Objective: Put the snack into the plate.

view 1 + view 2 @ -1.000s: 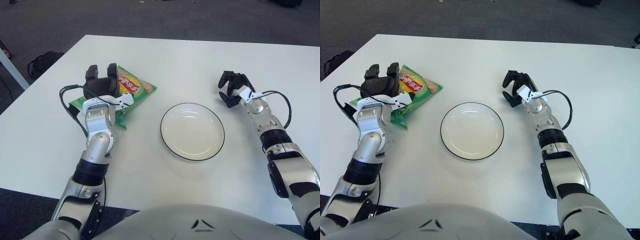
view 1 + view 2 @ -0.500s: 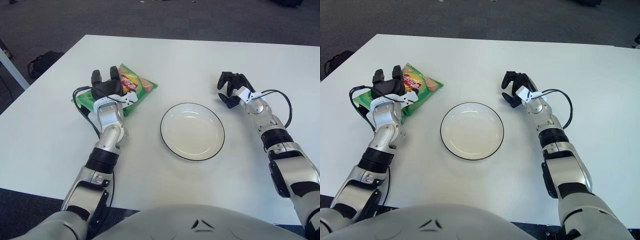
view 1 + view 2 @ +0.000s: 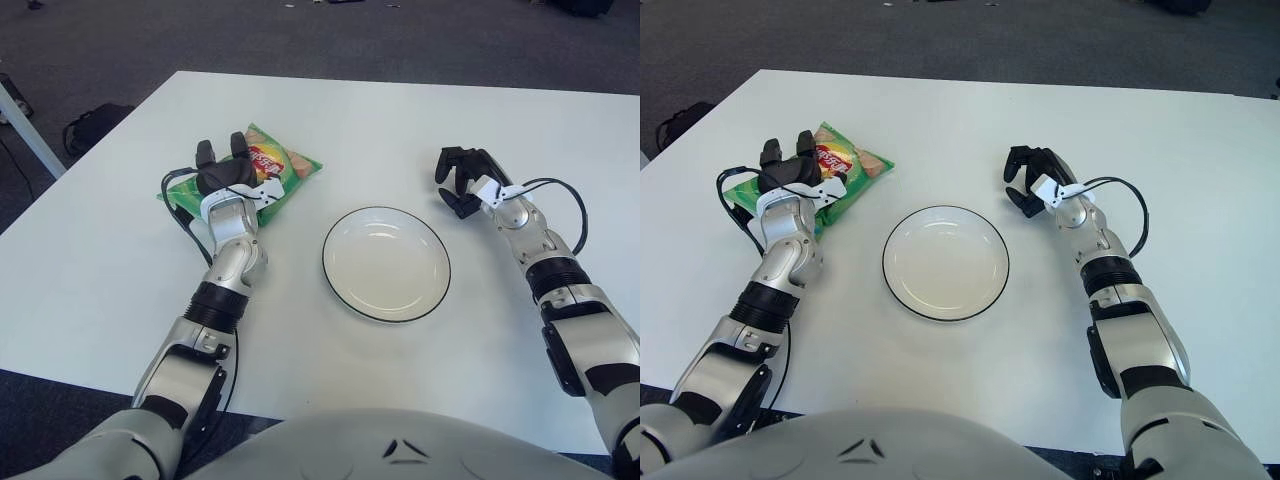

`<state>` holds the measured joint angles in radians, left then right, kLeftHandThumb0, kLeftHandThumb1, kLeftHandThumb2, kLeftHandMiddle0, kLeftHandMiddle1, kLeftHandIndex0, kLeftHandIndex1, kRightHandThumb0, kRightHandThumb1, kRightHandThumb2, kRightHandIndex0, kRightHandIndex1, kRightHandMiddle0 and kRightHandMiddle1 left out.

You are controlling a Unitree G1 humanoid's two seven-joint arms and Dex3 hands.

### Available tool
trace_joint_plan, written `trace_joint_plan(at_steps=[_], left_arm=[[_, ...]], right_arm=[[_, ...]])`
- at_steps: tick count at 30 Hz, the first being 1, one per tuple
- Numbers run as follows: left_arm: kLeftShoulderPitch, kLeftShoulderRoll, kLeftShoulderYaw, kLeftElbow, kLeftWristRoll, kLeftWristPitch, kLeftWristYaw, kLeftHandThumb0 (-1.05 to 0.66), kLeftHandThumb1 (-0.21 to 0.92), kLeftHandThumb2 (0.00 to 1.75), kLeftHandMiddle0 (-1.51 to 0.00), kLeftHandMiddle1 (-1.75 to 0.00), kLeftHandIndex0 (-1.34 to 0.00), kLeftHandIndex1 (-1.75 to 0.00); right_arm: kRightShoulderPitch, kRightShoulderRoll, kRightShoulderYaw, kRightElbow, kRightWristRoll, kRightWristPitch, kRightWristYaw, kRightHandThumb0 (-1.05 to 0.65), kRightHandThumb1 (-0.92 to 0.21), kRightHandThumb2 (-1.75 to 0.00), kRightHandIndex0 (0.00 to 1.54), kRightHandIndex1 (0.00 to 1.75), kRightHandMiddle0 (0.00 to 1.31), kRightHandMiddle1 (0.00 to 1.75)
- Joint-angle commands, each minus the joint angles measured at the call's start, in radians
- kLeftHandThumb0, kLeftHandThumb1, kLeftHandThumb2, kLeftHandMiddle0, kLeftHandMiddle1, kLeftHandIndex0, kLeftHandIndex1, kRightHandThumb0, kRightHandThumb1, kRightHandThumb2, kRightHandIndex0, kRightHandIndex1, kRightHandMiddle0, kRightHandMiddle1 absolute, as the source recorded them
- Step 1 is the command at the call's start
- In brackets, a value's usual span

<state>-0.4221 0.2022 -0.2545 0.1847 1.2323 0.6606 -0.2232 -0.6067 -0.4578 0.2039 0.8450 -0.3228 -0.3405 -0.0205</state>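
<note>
The snack is a green chip bag (image 3: 287, 166) lying flat on the white table, left of the plate. My left hand (image 3: 222, 168) hovers over the bag's near left part with its fingers (image 3: 205, 152) spread wide open; the thumb is hidden. The empty white plate (image 3: 386, 264) with a dark rim sits at the table's middle, to the right of the bag. My right hand (image 3: 460, 180) hovers just right of the plate's far edge, fingers curled, holding nothing.
The white table (image 3: 400, 110) has its left edge close to the bag. A dark bag (image 3: 90, 122) lies on the grey carpet beyond that edge. A cable loops beside my right wrist (image 3: 560, 195).
My left forearm has swung right, so the hand now hovers more squarely over the bag. The bag has shifted slightly right and away. The right hand has stayed put.
</note>
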Motion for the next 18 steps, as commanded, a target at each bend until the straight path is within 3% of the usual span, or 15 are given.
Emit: trace_joint_plan(at_steps=[1,4,7,11,18], left_arm=[[0.059,0.021,-0.033,0.083,-0.058,-0.029,-0.014,-1.05,0.92,0.88,-0.09,-0.05,0.00,0.00],[0.048,0.045,-0.043,0.098,-0.070,-0.045,-0.008,-1.05,0.92,0.84,-0.03,-0.51,0.00,-0.18],[0.041,0.067,-0.058,0.111,-0.077,-0.058,-0.010,-1.05,0.92,0.81,-0.01,-0.81,0.00,-0.40],[0.033,0.088,-0.075,0.126,-0.090,-0.070,-0.007,-1.05,0.92,0.79,-0.02,-1.00,0.00,-0.62],[0.004,0.118,-0.092,0.181,-0.118,-0.096,-0.002,-0.99,0.92,0.72,-0.33,-1.38,0.00,-1.10]], right_arm=[[0.082,0.018,0.031,0.041,-0.022,0.038,0.053,-0.01,0.10,-1.72,0.89,1.75,0.83,1.53],[0.082,0.016,0.031,0.036,-0.022,0.035,0.057,-0.01,0.10,-1.71,0.88,1.75,0.83,1.53],[0.083,0.013,0.031,0.032,-0.026,0.035,0.057,-0.01,0.11,-1.72,0.89,1.75,0.84,1.53],[0.084,0.012,0.030,0.029,-0.025,0.037,0.060,-0.01,0.12,-1.73,0.90,1.75,0.85,1.53],[0.087,0.009,0.033,0.019,-0.033,0.043,0.059,-0.01,0.13,-1.75,0.91,1.75,0.85,1.53]])
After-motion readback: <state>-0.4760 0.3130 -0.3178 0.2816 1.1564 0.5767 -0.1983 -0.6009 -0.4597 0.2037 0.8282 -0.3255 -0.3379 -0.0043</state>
